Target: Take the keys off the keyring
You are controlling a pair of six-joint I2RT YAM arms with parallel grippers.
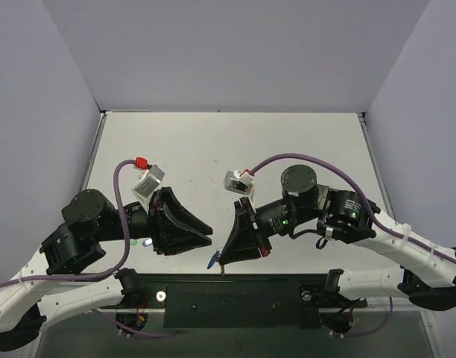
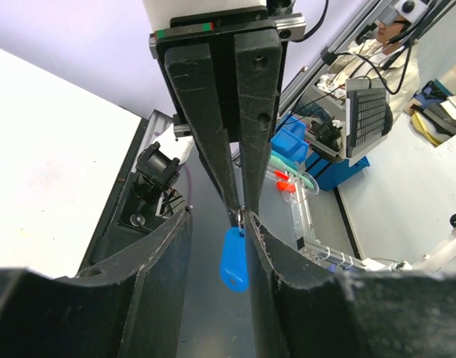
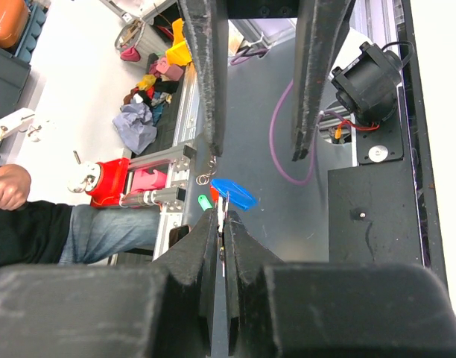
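Your right gripper [image 3: 222,218] has its 2 black fingers pressed tightly together, pinching a thin sliver of silver metal at the very tips. You cannot tell whether that sliver is the blade or another part. The small silver key with a bright blue plastic head [image 3: 235,195] sticks out just beyond those tips, touching them. In the left wrist view the blue key hangs directly below the closed tips.

Your left gripper [image 1: 209,233] is spread, with its 2 fingers standing apart. In its own wrist view the blue key sits in the gap between them, nearer the right-hand finger, and neither finger visibly grips it. The right gripper's closed tips reach down into that same gap from above.

Just beyond the right gripper's tips, on the side away from the blue head, is what looks like a key's thin silver metal blade [image 3: 207,179]. A small green piece [image 3: 205,201] is far off in the background.

From above, the 2 grippers meet tip to tip over the white table [image 1: 213,149], close to its near edge.
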